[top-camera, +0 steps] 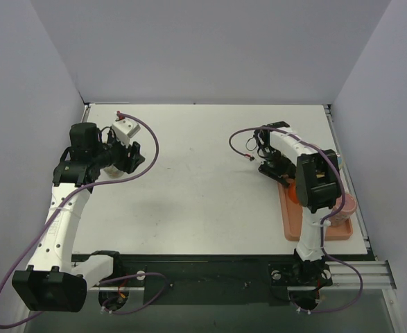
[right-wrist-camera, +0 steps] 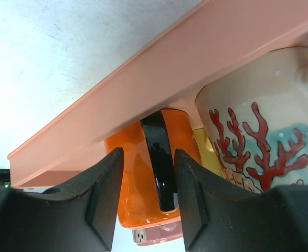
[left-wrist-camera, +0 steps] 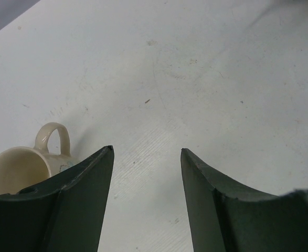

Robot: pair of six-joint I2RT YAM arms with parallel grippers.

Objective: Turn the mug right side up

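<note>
An orange mug (right-wrist-camera: 138, 173) with a glossy black handle (right-wrist-camera: 161, 157) sits in the salmon tray (right-wrist-camera: 159, 79), beside a cream mug painted with red coral (right-wrist-camera: 253, 136). My right gripper (right-wrist-camera: 148, 152) straddles the black handle, a finger on each side, with a sliver of gap on the left. In the top view it (top-camera: 281, 173) reaches into the tray's (top-camera: 321, 232) far end, over the orange mug (top-camera: 293, 191). My left gripper (left-wrist-camera: 147, 152) is open over bare table. A plain cream mug (left-wrist-camera: 22, 165) shows its open mouth and handle just left of the fingers.
The tray lies along the table's right edge, close to the right wall. A pink mug (top-camera: 343, 208) sits in its near part. My left arm (top-camera: 85, 156) is at the far left of the white table (top-camera: 203, 180), with walls on three sides.
</note>
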